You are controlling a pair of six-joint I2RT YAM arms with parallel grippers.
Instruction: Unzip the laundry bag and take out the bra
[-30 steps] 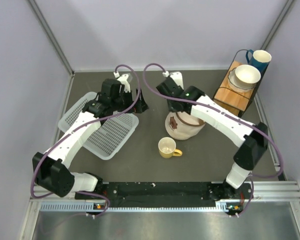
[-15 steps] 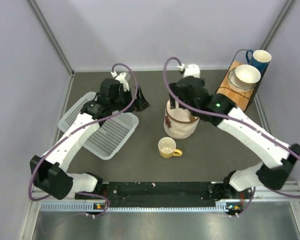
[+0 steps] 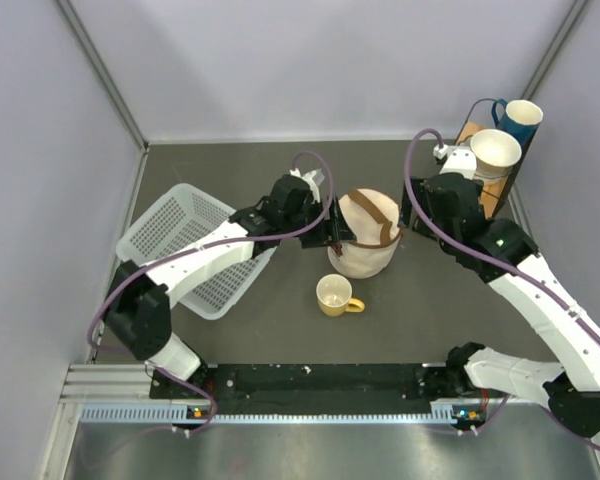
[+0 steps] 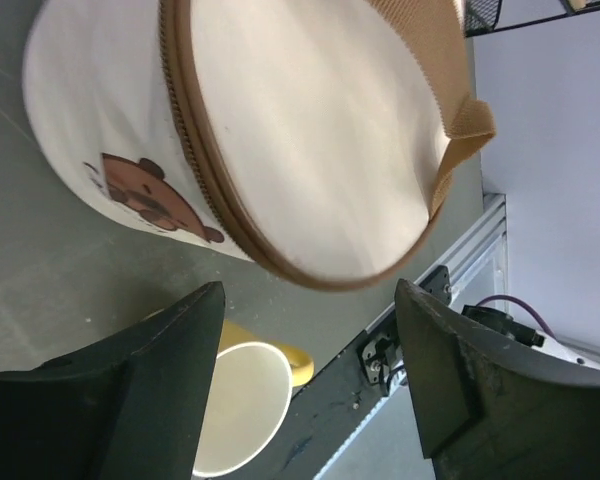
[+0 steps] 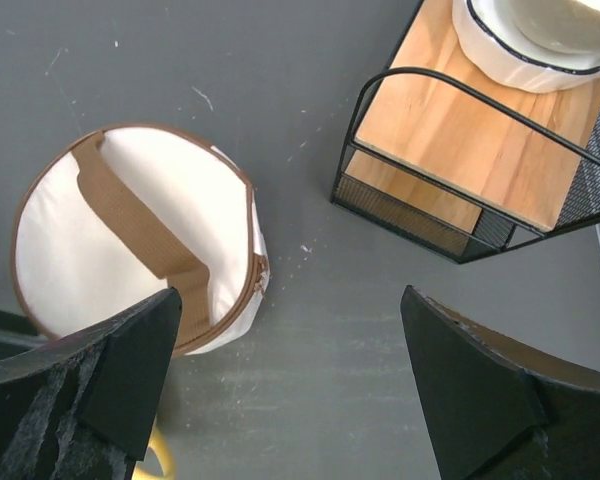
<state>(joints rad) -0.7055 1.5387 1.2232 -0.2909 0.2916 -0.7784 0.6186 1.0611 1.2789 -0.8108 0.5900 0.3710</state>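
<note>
- Laundry bag (image 3: 365,245) upright on worktop (image 3: 430,300), lid zipped, just behind yellow mug (image 3: 334,294).
- Left claw (image 4: 305,290) released, at bag's left side.
- Right claw (image 5: 290,295) released, empty, right of bag.

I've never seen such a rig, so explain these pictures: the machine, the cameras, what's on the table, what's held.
Two white robot arms are bolted at the near edge of a dark table. The wide picture looks down from above and behind them. The other two come from a camera on each wrist, so the dark shapes at the bottom are part of that arm. On the table are a cream laundry bag with a brown strap, its lid zipped shut, a yellow mug, a white lattice basket and a wooden rack with a bowl and blue cup. The left end effector is open at the bag's side, and the right end effector is open above the table. Neither holds anything. No bra shows.
</note>
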